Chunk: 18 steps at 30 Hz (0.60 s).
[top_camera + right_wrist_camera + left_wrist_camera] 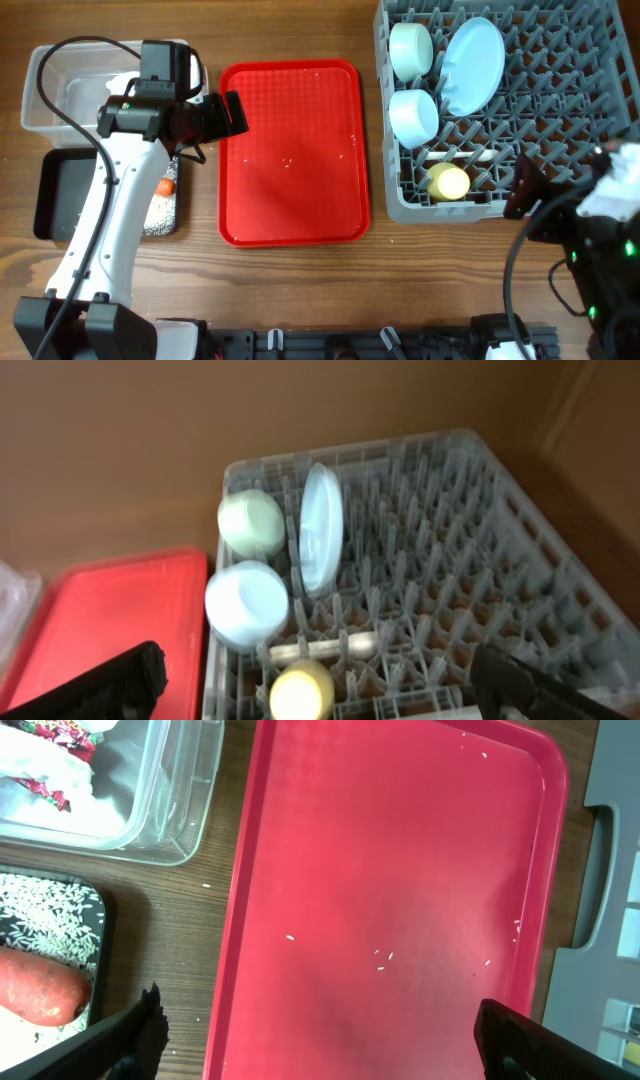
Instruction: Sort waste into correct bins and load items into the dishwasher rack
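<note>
My left gripper (232, 113) (320, 1020) is open and empty over the left edge of the red tray (290, 150) (400, 870). Crumpled paper with a red wrapper (50, 760) lies in the clear tub (45, 95) (170, 800). The carrot (166, 186) (35, 985) and rice (50, 910) lie in the black tray (55, 195). The grey rack (560, 110) (450, 560) holds the plate (473, 65) (322, 525), two bowls (411, 48) (413, 115), the yellow cup (448, 182) (301, 692) and the spoon (325, 648). My right gripper (520, 190) (318, 665) is open by the rack's front edge. No brown scrap shows.
A few rice grains (385, 957) lie scattered on the red tray. The left arm's body covers part of the clear tub and the black tray in the overhead view. The rack's right half holds only upright pegs.
</note>
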Tool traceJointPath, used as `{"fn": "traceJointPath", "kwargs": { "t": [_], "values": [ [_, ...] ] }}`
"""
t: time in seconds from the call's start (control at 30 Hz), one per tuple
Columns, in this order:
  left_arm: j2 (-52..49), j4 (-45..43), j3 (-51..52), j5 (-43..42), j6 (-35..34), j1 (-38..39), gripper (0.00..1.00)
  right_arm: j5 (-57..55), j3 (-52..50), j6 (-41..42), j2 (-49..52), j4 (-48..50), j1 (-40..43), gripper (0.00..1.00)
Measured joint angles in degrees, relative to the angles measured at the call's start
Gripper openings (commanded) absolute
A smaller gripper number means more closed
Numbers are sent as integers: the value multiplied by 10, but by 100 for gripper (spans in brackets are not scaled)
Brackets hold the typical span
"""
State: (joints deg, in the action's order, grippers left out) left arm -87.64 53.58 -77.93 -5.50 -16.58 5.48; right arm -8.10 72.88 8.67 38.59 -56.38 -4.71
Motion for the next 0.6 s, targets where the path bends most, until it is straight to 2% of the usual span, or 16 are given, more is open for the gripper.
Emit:
{"fn": "traceJointPath", "kwargs": {
  "t": [0.03, 0.17, 0.23, 0.33, 0.47, 0.6],
  "values": [
    [0, 0, 0, 0, 0, 0, 100, -1, -14, -1, -15, 23, 0, 99],
    [0, 0, 0, 0, 0, 0, 100, -3, -195, -14, -109, 200, 6, 100],
    [0, 0, 0, 0, 0, 0, 100, 3, -314, -15, -155, 307, 6, 100],
    [0, -1, 0, 0, 0, 0, 100, 11, -464, -17, -224, 403, 6, 100],
    [0, 0, 0, 0, 0, 0, 100, 32, -596, -19, -306, 478, 6, 100],
    [0, 0, 0, 0, 0, 0, 100, 50, -675, -19, -355, 520, 6, 100]
  ]
}}
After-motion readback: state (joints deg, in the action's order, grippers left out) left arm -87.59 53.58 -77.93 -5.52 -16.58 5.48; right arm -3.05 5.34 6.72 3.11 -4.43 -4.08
